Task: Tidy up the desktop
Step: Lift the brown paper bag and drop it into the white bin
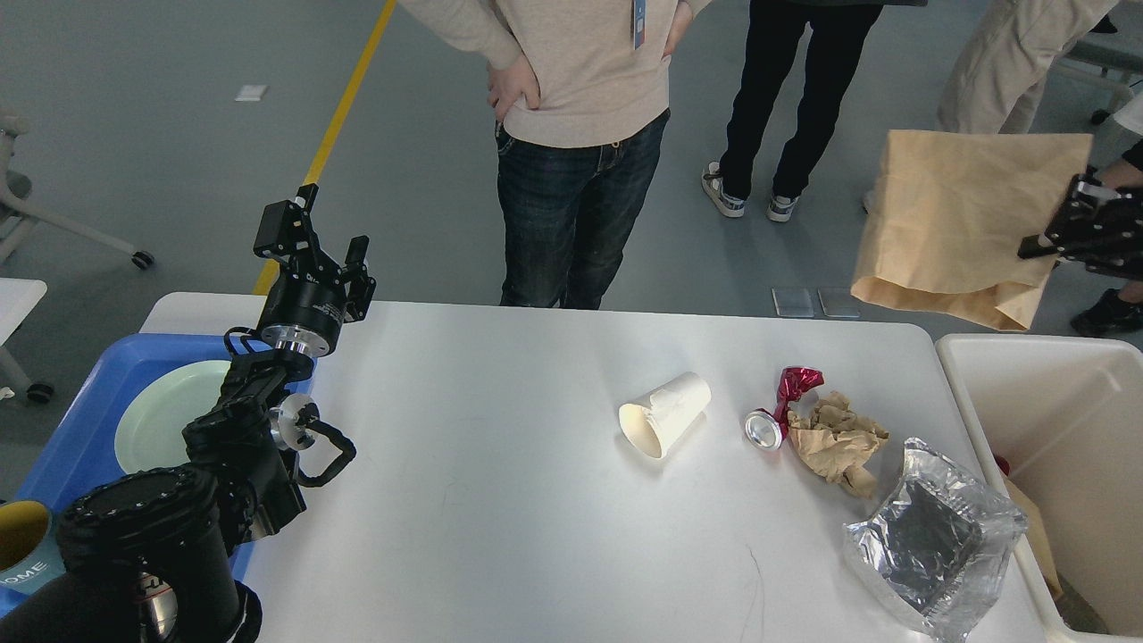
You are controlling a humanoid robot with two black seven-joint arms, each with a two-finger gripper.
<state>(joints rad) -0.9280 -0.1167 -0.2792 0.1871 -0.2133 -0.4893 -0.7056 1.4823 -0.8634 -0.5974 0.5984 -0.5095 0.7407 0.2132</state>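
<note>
The white desktop (pixel 500 500) fills the lower view. On it lie a tipped white paper cup (pixel 665 414), a crushed red can (pixel 775 413), a crumpled brown paper wad (pixel 835 439) and a silver foil bag (pixel 933 538). My right gripper (pixel 1040 243) is shut on a brown paper bag (pixel 960 223) and holds it high in the air, above and behind the off-white bin (pixel 960 357). My left gripper (pixel 330 241) is open and empty above the table's far left corner.
A blue tray (pixel 80 420) at the left holds a pale green plate (pixel 156 415) and a yellow-lined cup (pixel 22 540). Three people (pixel 580 134) stand beyond the far edge. The bin holds some trash at its bottom.
</note>
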